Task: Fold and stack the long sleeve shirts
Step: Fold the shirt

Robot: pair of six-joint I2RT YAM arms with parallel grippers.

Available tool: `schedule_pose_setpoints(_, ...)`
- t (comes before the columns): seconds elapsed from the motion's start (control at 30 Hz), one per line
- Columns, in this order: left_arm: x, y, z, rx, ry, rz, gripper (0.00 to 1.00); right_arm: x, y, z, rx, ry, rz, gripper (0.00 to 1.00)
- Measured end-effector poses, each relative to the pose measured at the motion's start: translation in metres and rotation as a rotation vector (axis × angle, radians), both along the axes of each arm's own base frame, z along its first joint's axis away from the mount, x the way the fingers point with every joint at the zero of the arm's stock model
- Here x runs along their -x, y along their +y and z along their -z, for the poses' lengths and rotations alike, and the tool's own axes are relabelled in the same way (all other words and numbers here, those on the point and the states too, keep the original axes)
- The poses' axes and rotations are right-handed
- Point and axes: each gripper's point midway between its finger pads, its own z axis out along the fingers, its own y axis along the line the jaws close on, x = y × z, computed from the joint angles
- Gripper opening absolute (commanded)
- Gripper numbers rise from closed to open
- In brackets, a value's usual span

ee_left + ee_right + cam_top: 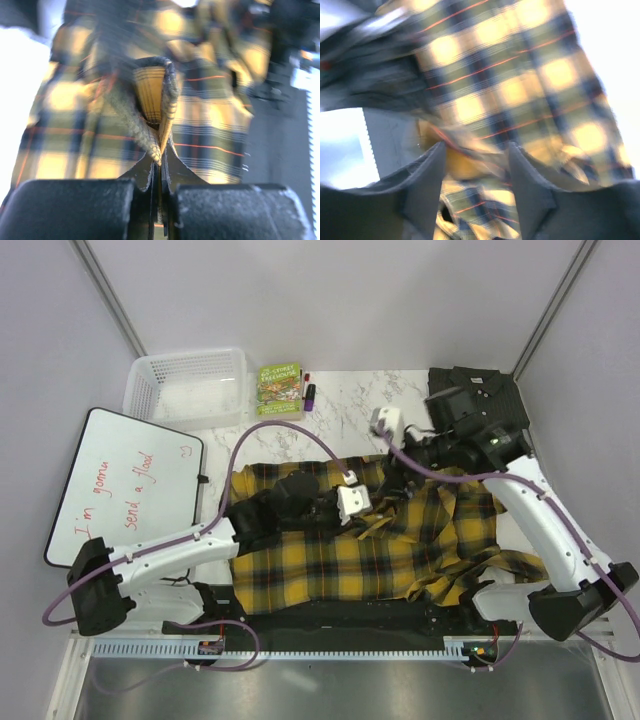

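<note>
The plaid shirt is soft woven cloth, matt, and its weave looks fine and slightly fuzzy along the folded edge in the left wrist view. The dark grey shirt is matt cloth too. The left gripper's fingers look like black plastic with a dull, grainy finish. The table has a smooth, marble-patterned top. The basket is white latticed plastic. The whiteboard is smooth and glossy, and the book has a shiny paper cover.

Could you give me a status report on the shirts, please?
Left gripper shut on plaid shirt. Right gripper open over it. Charcoal shirt far right corner, out of the way.
</note>
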Motion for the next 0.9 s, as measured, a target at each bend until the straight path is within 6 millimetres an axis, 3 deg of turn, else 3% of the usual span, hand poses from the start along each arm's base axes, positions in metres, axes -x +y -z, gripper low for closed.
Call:
schedule_pose_setpoints(0.07,0.019,-0.006,-0.004,-0.018,-0.015,0.096,0.02,-0.024,-0.018,-0.015,-0.038,-0.015,0.103,0.76)
schedule_pose_setpoints(0.2,0.085,-0.025,-0.014,-0.074,-0.088,0.379,0.02,-0.078,-0.074,-0.047,-0.090,-0.087,0.346,0.77)
schedule_pose_setpoints(0.33,0.144,-0.056,-0.026,-0.120,-0.154,0.614,0.02,-0.111,-0.103,-0.042,-0.101,-0.054,0.439,0.73)
schedule_pose_setpoints(0.43,0.166,-0.071,-0.016,-0.192,-0.196,0.706,0.05,-0.131,-0.117,-0.011,-0.066,0.035,0.461,0.68)
schedule_pose_setpoints(0.47,0.172,-0.074,-0.008,-0.227,-0.215,0.725,0.06,-0.135,-0.121,0.003,-0.048,0.070,0.461,0.63)
schedule_pose_setpoints(0.57,0.185,-0.070,0.018,-0.330,-0.265,0.773,0.07,-0.138,-0.130,0.044,0.013,0.163,0.442,0.55)
schedule_pose_setpoints(0.63,0.192,-0.064,0.031,-0.392,-0.310,0.803,0.08,-0.127,-0.133,0.074,0.057,0.235,0.415,0.52)
schedule_pose_setpoints(0.73,0.202,-0.058,0.034,-0.427,-0.388,0.852,0.07,-0.104,-0.137,0.112,0.114,0.339,0.371,0.45)
schedule_pose_setpoints(0.9,0.229,-0.042,0.033,-0.434,-0.522,0.948,0.07,-0.076,-0.143,0.156,0.184,0.475,0.329,0.43)
